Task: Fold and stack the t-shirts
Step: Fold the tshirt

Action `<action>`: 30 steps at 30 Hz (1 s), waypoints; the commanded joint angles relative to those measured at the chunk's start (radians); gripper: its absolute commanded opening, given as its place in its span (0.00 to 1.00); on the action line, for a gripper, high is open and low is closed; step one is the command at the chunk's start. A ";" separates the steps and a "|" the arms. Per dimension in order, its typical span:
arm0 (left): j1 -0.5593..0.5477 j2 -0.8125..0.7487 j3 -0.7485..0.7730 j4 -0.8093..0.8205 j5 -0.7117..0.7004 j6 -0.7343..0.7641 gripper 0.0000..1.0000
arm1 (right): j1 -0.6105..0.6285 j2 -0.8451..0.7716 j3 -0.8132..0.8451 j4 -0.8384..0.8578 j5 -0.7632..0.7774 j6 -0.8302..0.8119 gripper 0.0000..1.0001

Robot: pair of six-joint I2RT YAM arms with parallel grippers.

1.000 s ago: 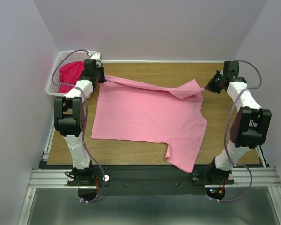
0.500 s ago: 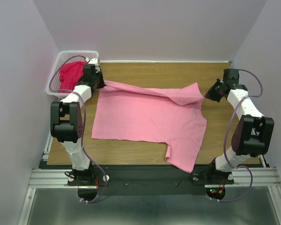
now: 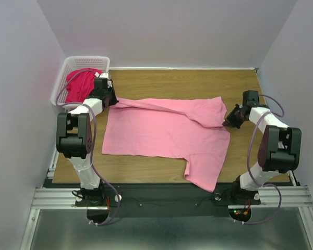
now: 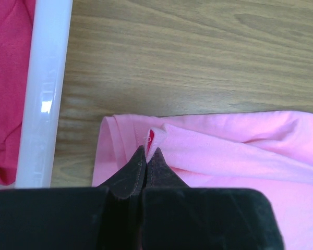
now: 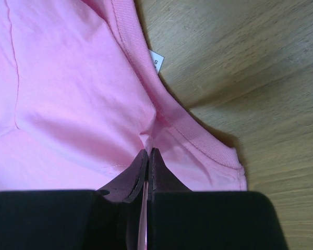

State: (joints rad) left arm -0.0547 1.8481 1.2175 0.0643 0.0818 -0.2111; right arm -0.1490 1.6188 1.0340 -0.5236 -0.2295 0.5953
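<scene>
The light pink t-shirt (image 3: 164,130) lies spread on the wooden table (image 3: 188,80), its far edge folded toward me in a band. My left gripper (image 3: 112,100) is shut on the shirt's far left corner (image 4: 155,136), low over the table. My right gripper (image 3: 225,123) is shut on a pinch of fabric by the ribbed collar (image 5: 167,112) at the shirt's right side. One sleeve (image 3: 206,172) hangs toward the near edge. The crimson t-shirt (image 3: 81,85) lies crumpled in the white basket (image 3: 86,60) at the far left.
The basket's white rim (image 4: 44,94) runs just left of my left gripper. Bare wood shows behind the shirt and to the right of my right gripper (image 5: 148,152). Walls close in on both sides.
Both grippers have drawn the shirt's far edge toward me and lowered it. The raised flap now lies flat as a folded band, and the right gripper has come down to the collar side.
</scene>
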 commanded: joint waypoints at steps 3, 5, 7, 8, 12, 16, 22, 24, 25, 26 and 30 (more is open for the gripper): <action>0.001 -0.039 0.001 0.038 -0.031 -0.017 0.01 | 0.003 0.010 0.011 0.023 -0.002 -0.006 0.01; 0.001 -0.039 0.004 0.040 -0.031 -0.016 0.01 | 0.003 0.016 0.017 0.023 -0.002 -0.009 0.01; 0.001 -0.036 0.010 0.043 -0.022 -0.017 0.01 | 0.003 0.013 0.027 0.023 -0.005 -0.009 0.01; 0.000 -0.033 0.011 0.045 -0.019 -0.019 0.01 | 0.003 0.013 0.031 0.022 -0.007 -0.008 0.01; -0.004 -0.026 0.017 0.049 -0.013 -0.024 0.05 | 0.003 0.013 0.047 0.022 -0.010 -0.008 0.02; -0.004 -0.053 -0.001 0.043 -0.013 -0.025 0.33 | 0.003 -0.005 0.034 0.020 -0.040 -0.017 0.29; -0.010 -0.226 -0.051 -0.001 -0.052 -0.024 0.69 | 0.003 -0.065 0.087 0.008 -0.018 -0.060 0.52; -0.017 -0.263 -0.068 -0.015 -0.063 -0.024 0.69 | 0.003 -0.069 0.109 0.008 -0.007 -0.071 0.52; -0.022 -0.280 -0.081 -0.023 -0.065 -0.024 0.69 | 0.003 -0.069 0.115 0.010 -0.002 -0.075 0.53; -0.030 -0.292 -0.102 -0.032 -0.060 -0.031 0.69 | 0.003 -0.071 0.126 0.013 -0.004 -0.084 0.53; -0.080 -0.357 -0.200 -0.055 -0.027 -0.060 0.69 | 0.032 -0.059 0.110 0.014 -0.022 -0.092 0.53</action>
State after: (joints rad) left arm -0.0891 1.5452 1.1019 0.0444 0.0391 -0.2443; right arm -0.1440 1.5841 1.1336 -0.5217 -0.2470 0.5327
